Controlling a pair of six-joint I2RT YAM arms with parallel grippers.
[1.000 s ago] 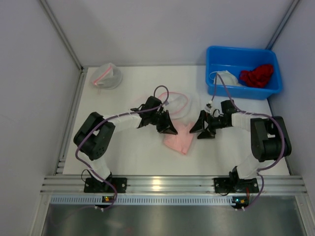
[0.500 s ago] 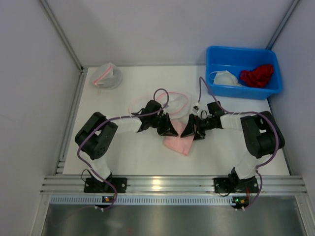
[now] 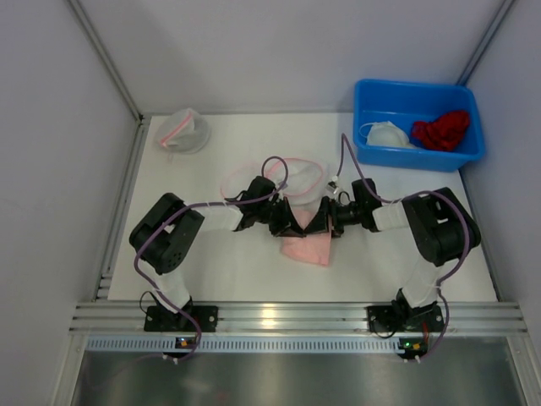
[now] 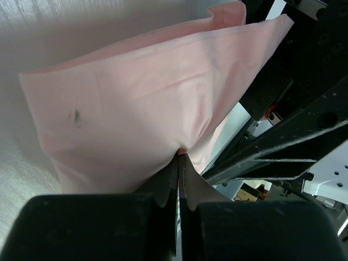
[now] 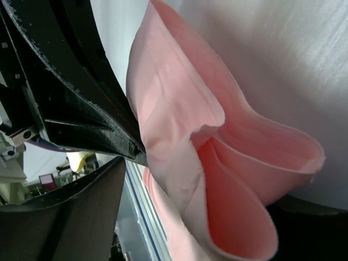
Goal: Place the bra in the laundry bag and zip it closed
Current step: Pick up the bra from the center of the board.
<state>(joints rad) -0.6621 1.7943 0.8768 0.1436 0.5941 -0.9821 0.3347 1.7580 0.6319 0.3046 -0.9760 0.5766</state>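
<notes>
- A white counter (image 3: pixel 237 266) sits between plain grey walls.
- The left tool (image 4: pixel 178 157) is pinched tight on a fold of the soft pink fabric bra (image 3: pixel 306 247).
- The bra lies between both tools. The white mesh laundry bag with a pink zip rim (image 3: pixel 300 179) is just beyond it, away from the bases.
- The right tool (image 3: pixel 319 220) gapes wide, with bra fabric between its jaws.

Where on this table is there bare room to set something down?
Back strip between the small mesh pouch and blue bin; near strip in front of the bra. Crowded mid-table, where left gripper and right gripper meet by the laundry bag.
</notes>
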